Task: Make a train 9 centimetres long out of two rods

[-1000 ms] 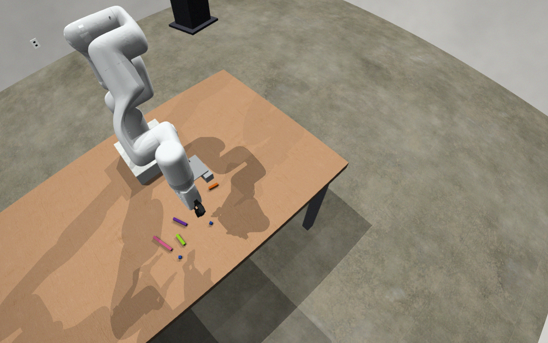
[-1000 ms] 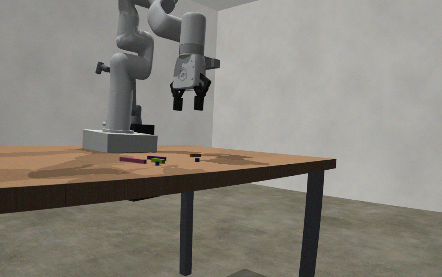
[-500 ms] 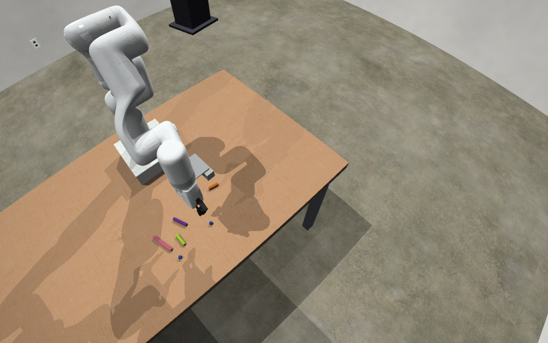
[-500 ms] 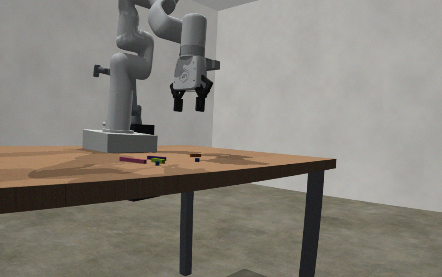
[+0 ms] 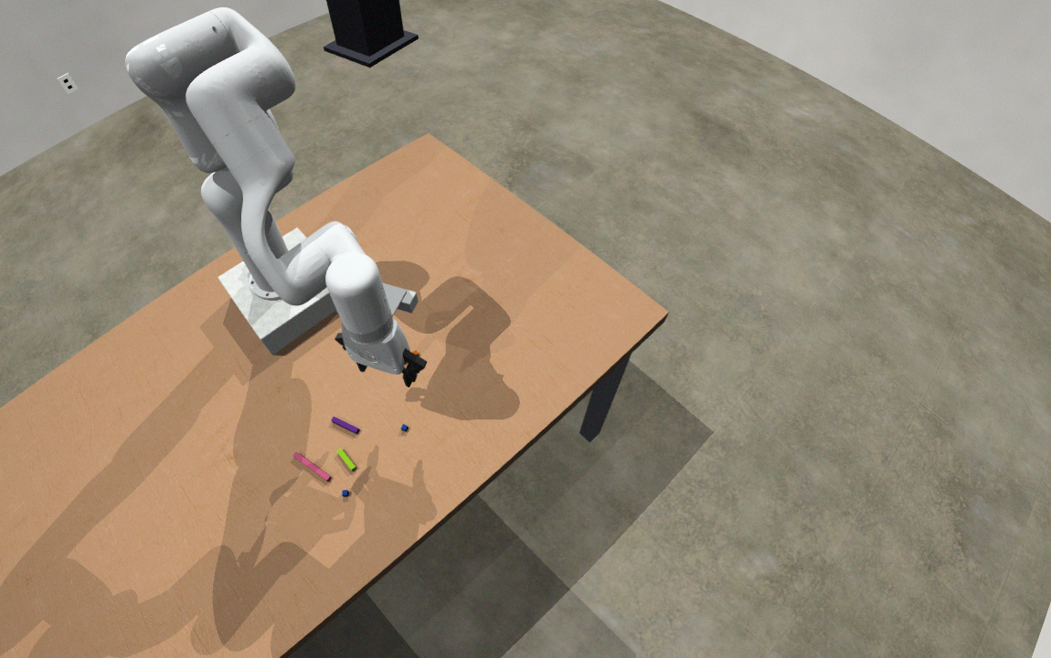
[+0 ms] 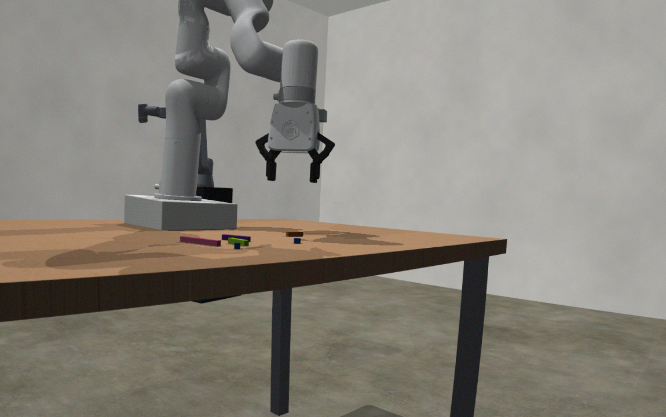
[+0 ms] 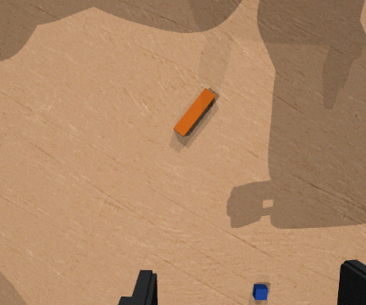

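Observation:
My gripper (image 5: 387, 369) (image 6: 293, 175) (image 7: 251, 297) is open and empty, and hangs high above the table (image 5: 513, 270) (image 6: 377, 248). An orange rod (image 7: 195, 112) (image 6: 293, 233) lies flat below and ahead of the fingers; in the top view only a bit of the orange rod (image 5: 413, 352) shows behind a finger. A lime rod (image 5: 345, 459) (image 6: 238, 241) lies nearer the front, between a purple rod (image 5: 345, 424) (image 6: 235, 237) and a pink rod (image 5: 311, 466) (image 6: 199, 240). One blue cube (image 5: 404, 427) (image 6: 297, 240) (image 7: 260, 291) lies near the orange rod, and another blue cube (image 5: 345, 493) (image 6: 237, 246) lies by the lime rod. All the rods lie apart.
The arm's grey base block (image 5: 268, 314) (image 6: 179, 211) stands behind the rods. The table's front edge (image 5: 431, 532) runs well clear of the second blue cube. A black pedestal (image 5: 369, 32) stands on the floor far behind.

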Controlling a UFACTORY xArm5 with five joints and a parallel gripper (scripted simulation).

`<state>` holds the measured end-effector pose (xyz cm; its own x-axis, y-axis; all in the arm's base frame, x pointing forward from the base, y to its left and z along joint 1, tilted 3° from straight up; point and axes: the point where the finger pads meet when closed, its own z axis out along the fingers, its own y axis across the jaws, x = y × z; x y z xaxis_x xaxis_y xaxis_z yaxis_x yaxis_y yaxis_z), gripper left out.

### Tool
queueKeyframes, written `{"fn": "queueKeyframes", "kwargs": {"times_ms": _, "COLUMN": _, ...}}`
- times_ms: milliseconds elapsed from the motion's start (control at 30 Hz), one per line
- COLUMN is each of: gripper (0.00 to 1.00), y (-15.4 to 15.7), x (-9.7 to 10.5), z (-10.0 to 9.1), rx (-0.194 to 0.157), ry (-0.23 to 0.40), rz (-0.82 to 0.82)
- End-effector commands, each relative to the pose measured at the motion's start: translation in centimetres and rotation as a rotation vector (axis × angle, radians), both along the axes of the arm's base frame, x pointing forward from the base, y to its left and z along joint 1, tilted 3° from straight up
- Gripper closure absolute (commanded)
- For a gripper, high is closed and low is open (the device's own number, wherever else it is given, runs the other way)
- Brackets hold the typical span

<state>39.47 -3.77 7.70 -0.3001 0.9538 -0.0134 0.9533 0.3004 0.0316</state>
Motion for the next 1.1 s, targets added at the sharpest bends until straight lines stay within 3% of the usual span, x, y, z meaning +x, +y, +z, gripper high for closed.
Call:
{"fn": "queueKeyframes", "kwargs": {"times_ms": 0, "gripper": 0.0, "y": 1.8, "x": -0.5, "z": -0.8, "rx": -0.005, "ry": -0.008, "rz": 0.167}}
{"fn": "queueKeyframes", "kwargs": {"times_ms": 200, "gripper": 0.0, "y": 3.1, "x": -1.1, "z": -1.4, "rx": -0.009, "ry": -0.008, "rz": 0.295}}
{"fn": "queueKeyframes", "kwargs": {"times_ms": 233, "gripper": 0.0, "y": 4.0, "x": -1.6, "z": -1.9, "rx": -0.012, "ry": -0.008, "rz": 0.389}}
{"fn": "queueKeyframes", "kwargs": {"times_ms": 700, "gripper": 0.0, "y": 7.8, "x": -4.1, "z": -3.9, "rx": -0.024, "ry": -0.01, "rz": 0.806}}
{"fn": "queueKeyframes", "kwargs": {"times_ms": 933, "gripper": 0.0, "y": 8.5, "x": -4.7, "z": -4.3, "rx": -0.026, "ry": -0.01, "rz": 0.892}}
{"fn": "queueKeyframes", "kwargs": {"times_ms": 967, "gripper": 0.41, "y": 8.5, "x": -4.7, "z": -4.3, "rx": -0.026, "ry": -0.01, "rz": 0.892}}
{"fn": "queueKeyframes", "kwargs": {"times_ms": 1067, "gripper": 0.41, "y": 8.5, "x": -4.7, "z": -4.3, "rx": -0.026, "ry": -0.01, "rz": 0.892}}
